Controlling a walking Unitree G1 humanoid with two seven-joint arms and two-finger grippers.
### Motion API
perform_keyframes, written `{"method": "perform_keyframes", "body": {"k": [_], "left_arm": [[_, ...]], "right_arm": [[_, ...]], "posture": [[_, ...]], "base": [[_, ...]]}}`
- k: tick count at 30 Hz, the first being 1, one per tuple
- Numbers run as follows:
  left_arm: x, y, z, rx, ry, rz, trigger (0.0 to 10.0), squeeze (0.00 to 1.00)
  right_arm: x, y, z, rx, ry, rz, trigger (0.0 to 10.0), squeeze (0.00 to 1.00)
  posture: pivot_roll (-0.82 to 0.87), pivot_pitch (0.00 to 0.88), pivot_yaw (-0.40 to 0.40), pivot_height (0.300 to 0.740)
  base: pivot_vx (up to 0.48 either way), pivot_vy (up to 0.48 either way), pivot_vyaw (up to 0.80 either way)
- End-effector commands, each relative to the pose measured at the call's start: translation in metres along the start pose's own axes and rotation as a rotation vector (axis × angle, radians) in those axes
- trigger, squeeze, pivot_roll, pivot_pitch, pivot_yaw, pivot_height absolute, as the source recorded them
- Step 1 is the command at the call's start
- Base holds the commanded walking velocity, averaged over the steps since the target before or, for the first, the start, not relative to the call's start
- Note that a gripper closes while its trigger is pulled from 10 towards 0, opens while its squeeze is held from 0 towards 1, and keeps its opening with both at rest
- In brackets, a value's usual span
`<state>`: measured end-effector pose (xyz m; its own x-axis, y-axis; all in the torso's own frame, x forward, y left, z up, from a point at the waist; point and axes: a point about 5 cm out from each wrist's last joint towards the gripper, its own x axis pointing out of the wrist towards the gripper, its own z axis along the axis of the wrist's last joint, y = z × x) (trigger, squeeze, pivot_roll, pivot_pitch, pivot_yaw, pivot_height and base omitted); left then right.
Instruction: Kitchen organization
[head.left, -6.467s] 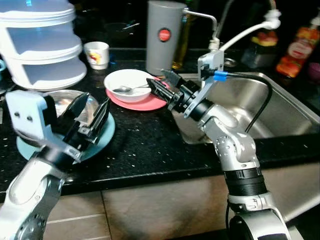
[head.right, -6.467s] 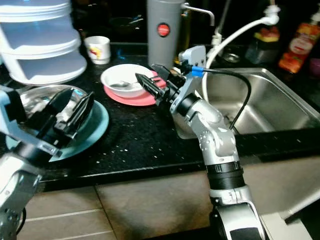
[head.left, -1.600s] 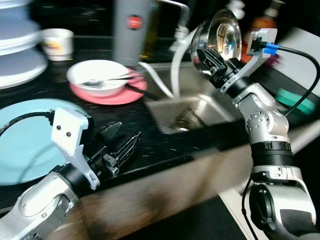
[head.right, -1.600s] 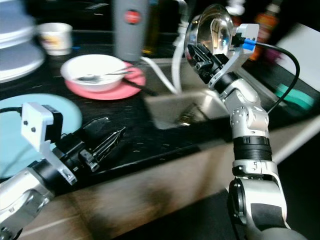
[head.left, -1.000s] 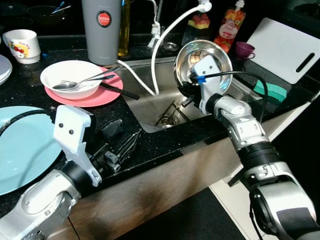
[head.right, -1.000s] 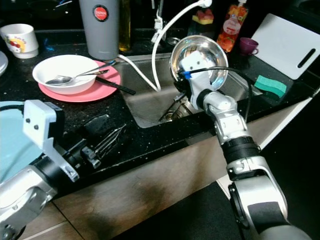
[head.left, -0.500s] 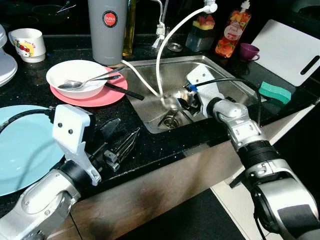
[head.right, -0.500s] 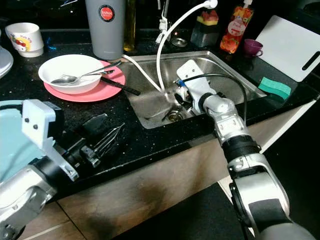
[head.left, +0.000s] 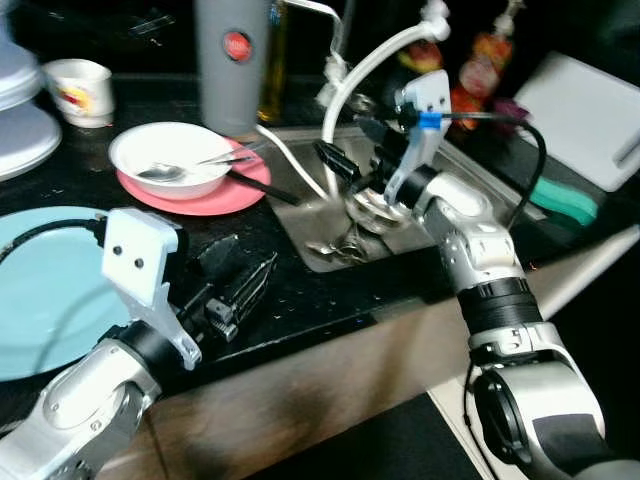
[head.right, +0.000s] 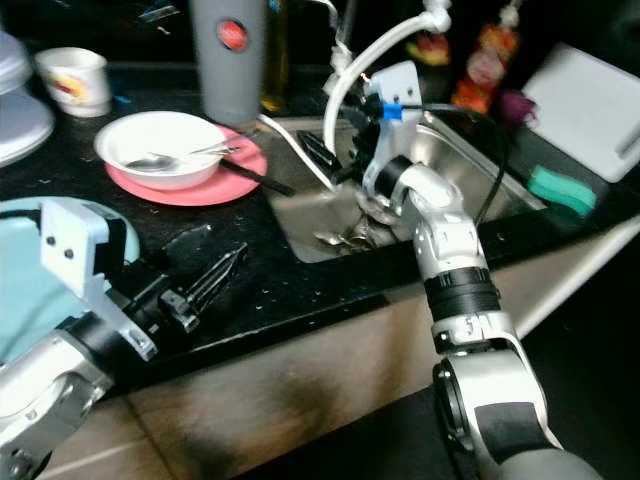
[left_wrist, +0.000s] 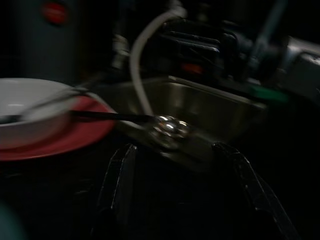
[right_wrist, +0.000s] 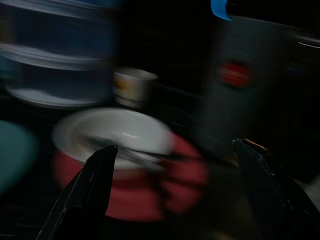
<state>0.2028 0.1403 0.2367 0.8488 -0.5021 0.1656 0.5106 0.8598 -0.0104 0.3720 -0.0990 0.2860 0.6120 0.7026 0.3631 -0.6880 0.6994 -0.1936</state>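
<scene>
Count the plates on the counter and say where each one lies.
2. A pink plate lies under the white bowl beside the sink. A blue plate lies at the counter's near left, behind the left arm. More may be hidden beyond the picture's edge.

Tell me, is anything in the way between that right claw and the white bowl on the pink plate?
Nothing solid that I can see. The right gripper hangs open above the sink's left edge, fingers aimed at the white bowl. Between them lie only a white hose low along the sink rim and a dark utensil on the pink plate.
</scene>
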Motion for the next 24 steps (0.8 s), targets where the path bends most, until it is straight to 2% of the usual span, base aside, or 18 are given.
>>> {"method": "perform_keyframes", "body": {"k": [1, 8, 19, 24], "left_arm": [[-0.001, 0.003, -0.002, 0.001, -0.002, 0.034, 10.0, 0.0], [-0.006, 0.009, 0.003, 0.012, -0.026, 0.095, 10.0, 0.0], [-0.014, 0.02, 0.012, 0.033, -0.075, 0.203, 10.0, 0.0], [-0.017, 0.022, 0.012, 0.024, -0.081, 0.235, 10.0, 0.0]], "right_arm": [[-0.001, 0.006, -0.001, 0.009, -0.001, 0.051, 10.0, 0.0], [-0.001, 0.017, -0.004, 0.013, 0.007, 0.129, 10.0, 0.0], [-0.002, 0.026, -0.009, -0.007, 0.019, 0.197, 10.0, 0.0], [-0.006, 0.034, -0.011, -0.008, 0.013, 0.279, 10.0, 0.0]], "posture": [[0.24, 0.0, -0.143, 0.74], [0.25, 0.0, -0.145, 0.74], [0.27, 0.0, -0.149, 0.74], [0.28, 0.0, -0.151, 0.74]], "base": [[0.0, 0.0, 0.76], [0.0, 0.0, 0.76], [0.0, 0.0, 0.76], [0.0, 0.0, 0.76]]}}
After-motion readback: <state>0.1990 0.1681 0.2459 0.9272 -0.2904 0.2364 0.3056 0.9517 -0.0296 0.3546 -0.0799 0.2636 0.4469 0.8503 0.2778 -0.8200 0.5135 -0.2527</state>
